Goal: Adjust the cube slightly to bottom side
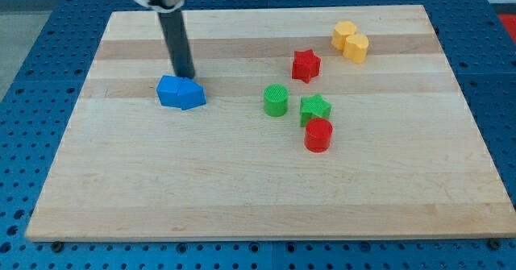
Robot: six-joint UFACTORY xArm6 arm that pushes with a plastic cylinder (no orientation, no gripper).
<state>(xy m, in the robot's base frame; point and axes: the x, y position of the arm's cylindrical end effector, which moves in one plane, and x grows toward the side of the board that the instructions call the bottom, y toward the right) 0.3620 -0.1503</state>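
Observation:
A blue block cluster (pixel 181 93) lies at the board's left of centre; it looks like a blue cube with another blue piece pressed against its right side, and I cannot separate them clearly. My tip (pixel 185 75) stands at the cluster's top edge, touching or nearly touching it. The rod rises from there toward the view's top.
A red star (pixel 305 65), a green cylinder (pixel 276 100), a green star (pixel 315 107) and a red cylinder (pixel 318 135) sit right of centre. Two yellow blocks lie at the top right. The wooden board (pixel 121 205) rests on a blue perforated table.

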